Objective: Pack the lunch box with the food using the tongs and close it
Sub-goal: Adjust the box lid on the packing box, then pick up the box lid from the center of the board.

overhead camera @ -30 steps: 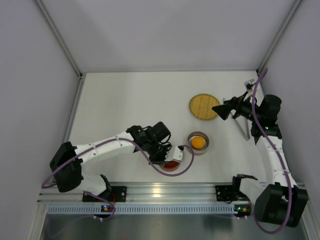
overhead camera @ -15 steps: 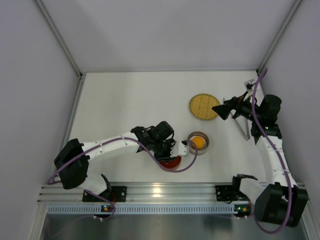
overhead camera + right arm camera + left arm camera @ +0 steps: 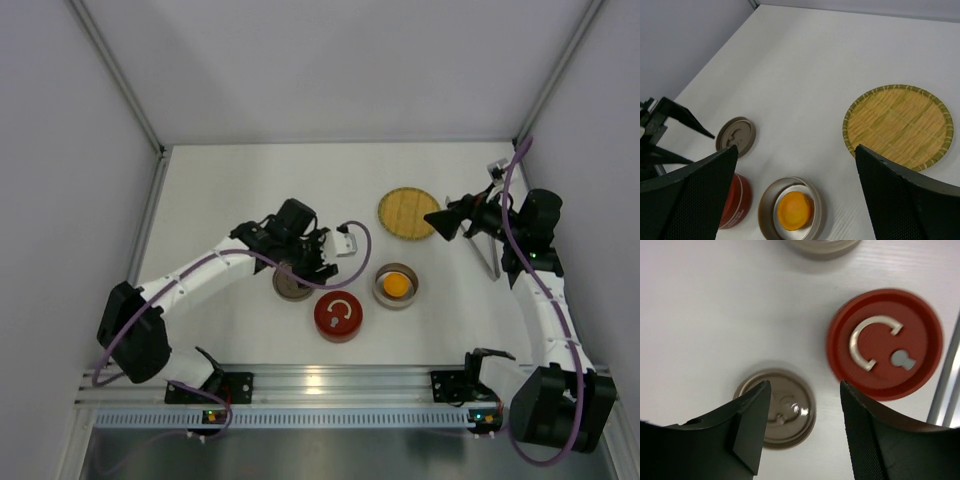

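White worktop (image 3: 230,200) is carrying everything: the left end effector (image 3: 802,425) is hanging spread and empty over a grey lid (image 3: 785,410), and the right end effector (image 3: 443,220) is gaping wide, holding nothing, beside the woven plate (image 3: 408,213). A red lid (image 3: 338,316) is lying near the metal bowl (image 3: 378,288), where the orange food piece (image 3: 397,286) is sitting, and the tongs (image 3: 490,262) are lying along the right edge.
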Motion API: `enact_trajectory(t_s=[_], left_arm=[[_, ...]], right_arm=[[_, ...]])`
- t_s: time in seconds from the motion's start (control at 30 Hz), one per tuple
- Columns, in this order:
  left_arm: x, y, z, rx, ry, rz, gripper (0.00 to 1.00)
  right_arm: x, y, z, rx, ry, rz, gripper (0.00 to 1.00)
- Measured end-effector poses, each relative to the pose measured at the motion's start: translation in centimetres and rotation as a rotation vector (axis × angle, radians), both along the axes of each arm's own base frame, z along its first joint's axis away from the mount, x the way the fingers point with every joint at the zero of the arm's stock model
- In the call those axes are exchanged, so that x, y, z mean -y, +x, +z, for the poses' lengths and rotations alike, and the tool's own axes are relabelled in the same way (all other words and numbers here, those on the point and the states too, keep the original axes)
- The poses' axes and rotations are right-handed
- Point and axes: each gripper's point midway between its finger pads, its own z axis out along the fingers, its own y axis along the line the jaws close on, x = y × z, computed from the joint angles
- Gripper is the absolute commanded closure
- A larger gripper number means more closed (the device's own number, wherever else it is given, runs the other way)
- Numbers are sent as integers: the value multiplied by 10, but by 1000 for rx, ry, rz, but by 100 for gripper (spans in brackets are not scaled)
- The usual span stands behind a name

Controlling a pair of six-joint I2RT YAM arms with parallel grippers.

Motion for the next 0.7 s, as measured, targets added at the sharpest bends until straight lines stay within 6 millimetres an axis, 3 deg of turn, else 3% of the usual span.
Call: enact_trajectory(t_s=[0.17,0.23,0.3,0.53,0.7], left_arm=[[-62,42,-3,31,65,115,38],[-79,44,-18,32,119,123,38],[-91,33,-40,9,180,98,39],[-114,12,-105,-95,336,39,39],[-105,32,-109,-31,321,32,42]], right_arm=[[0,-2,-4,-13,-8,2,1],[0,-1,-5,-17,-7,3,1],[0,0,-7,-26,-4,3,1],[1,2,-13,-48,-1,3,1],[1,2,-14,-54,-1,3,1]])
